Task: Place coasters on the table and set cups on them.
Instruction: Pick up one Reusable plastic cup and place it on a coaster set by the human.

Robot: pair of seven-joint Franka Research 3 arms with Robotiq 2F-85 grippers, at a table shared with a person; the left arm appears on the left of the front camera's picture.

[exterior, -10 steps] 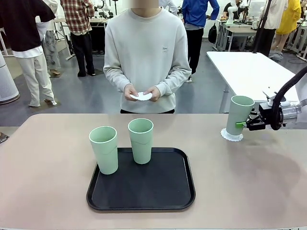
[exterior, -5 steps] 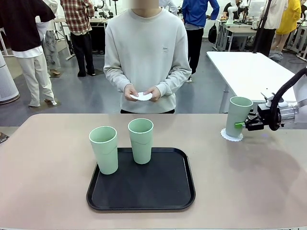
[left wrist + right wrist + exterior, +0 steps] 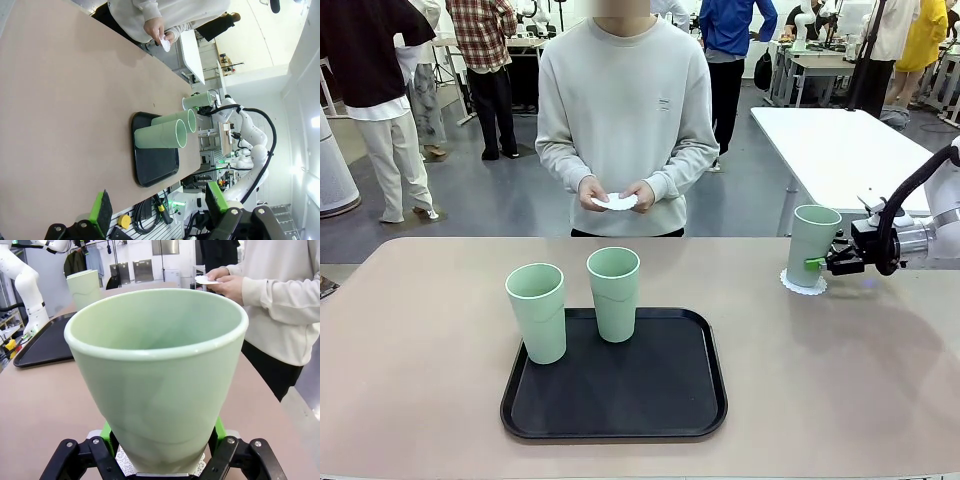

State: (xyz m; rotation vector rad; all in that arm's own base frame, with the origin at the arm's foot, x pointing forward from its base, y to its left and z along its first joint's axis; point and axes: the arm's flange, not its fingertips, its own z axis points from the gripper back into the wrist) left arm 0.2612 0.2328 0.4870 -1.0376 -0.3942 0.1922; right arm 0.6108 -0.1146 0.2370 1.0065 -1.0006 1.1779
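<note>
Table [image 3: 420,350]: pinkish-beige, with a black tray [image 3: 620,420] near its middle.
Tray cups [image 3: 537,312]: two, pale green, upright at the tray's far-left part.
Held cup [image 3: 812,245]: pale green, far right, base over a scalloped white coaster [image 3: 803,285].
Right claw [image 3: 817,263]: clamped on that cup's lower part.
Left claw [image 3: 159,204]: jaws wide apart, holding nothing.

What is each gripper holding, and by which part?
The right gripper is shut on a cup, gripping its lower wall, over the coaster. The left gripper is open and holds nothing.
</note>
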